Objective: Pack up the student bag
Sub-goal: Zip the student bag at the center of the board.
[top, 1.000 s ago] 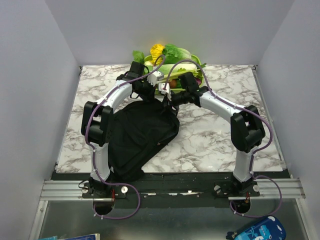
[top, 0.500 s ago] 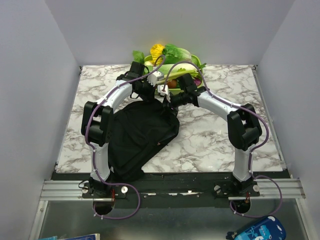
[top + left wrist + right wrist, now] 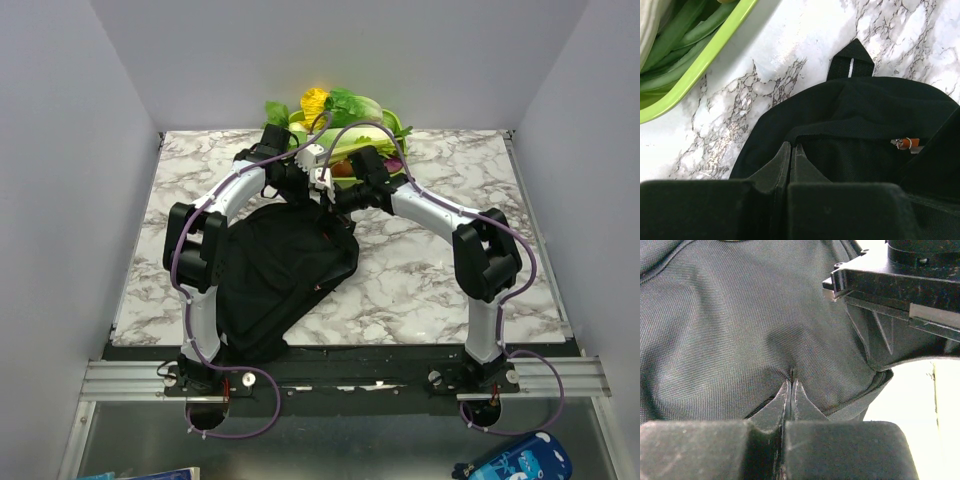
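My right gripper (image 3: pixel 791 385) has just snapped shut on a pucker of the student bag (image 3: pixel 740 315), with my left gripper (image 3: pixel 791 150) pinching its rim, so I can likely spread the opening.

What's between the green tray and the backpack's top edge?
Only bare marble table, seen in the left wrist view; the backpack and green tray lie apart, with the backpack's strap loop pointing into that gap.

Green tray (image 3: pixel 705 55) w/ veg (image 3: pixel 340 102) at marble table (image 3: pixel 440 280) far edge
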Robot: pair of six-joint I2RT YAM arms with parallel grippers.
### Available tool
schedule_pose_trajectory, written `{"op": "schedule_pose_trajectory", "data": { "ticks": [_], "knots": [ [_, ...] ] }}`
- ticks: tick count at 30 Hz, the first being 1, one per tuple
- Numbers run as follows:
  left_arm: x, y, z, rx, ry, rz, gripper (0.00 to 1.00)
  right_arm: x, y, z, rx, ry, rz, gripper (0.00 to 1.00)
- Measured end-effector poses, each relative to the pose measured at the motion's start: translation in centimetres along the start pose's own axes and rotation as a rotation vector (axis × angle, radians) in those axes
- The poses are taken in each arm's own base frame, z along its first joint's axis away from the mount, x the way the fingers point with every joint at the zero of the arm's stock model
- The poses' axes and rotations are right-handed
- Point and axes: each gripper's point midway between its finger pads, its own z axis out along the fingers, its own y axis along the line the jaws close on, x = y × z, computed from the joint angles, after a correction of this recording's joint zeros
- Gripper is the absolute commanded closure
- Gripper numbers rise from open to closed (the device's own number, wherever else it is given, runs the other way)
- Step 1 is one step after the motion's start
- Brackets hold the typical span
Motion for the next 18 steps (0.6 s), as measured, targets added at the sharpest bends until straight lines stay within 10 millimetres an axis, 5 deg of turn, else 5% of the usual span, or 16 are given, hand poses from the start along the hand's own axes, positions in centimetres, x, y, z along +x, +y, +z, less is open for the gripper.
{"op": "schedule_pose_trajectory", "data": {
  "ticks": [10,18],
  "knots": [
    [0.0,-0.1,0.0,0.001,0.001,0.005,0.98,0.9,-0.1,-0.7,0.080,0.032,0.044,0.99],
    [-0.4,-0.5,0.4,0.005,-0.010,0.018,1.00,1.0,0.1,-3.3,0.244,0.016,0.094,0.99]
  ]
}}
